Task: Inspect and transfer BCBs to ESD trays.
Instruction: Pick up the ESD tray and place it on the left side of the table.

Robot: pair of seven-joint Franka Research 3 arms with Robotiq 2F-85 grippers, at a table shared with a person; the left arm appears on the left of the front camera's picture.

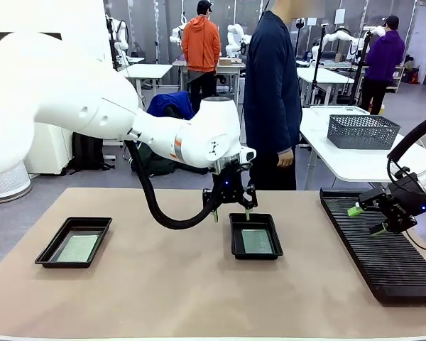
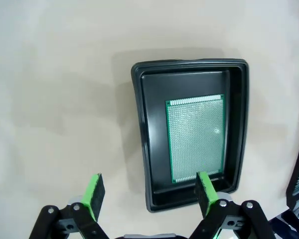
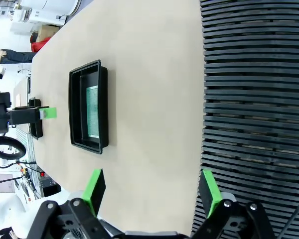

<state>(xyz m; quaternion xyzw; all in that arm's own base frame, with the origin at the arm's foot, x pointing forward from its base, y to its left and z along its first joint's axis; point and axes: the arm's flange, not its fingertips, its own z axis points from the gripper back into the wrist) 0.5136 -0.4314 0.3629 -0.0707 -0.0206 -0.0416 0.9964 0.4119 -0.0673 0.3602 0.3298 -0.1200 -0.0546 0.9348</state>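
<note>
Lying flat in each black ESD tray [image 1: 255, 236], a speckled BCB [image 2: 196, 138]; both grippers gape empty

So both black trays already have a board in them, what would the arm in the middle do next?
Probably lower the left gripper and close it on the BCB below. Its jaws stand open and empty just above the middle ESD tray, where a BCB lies flat. The other tray holds one too.
</note>
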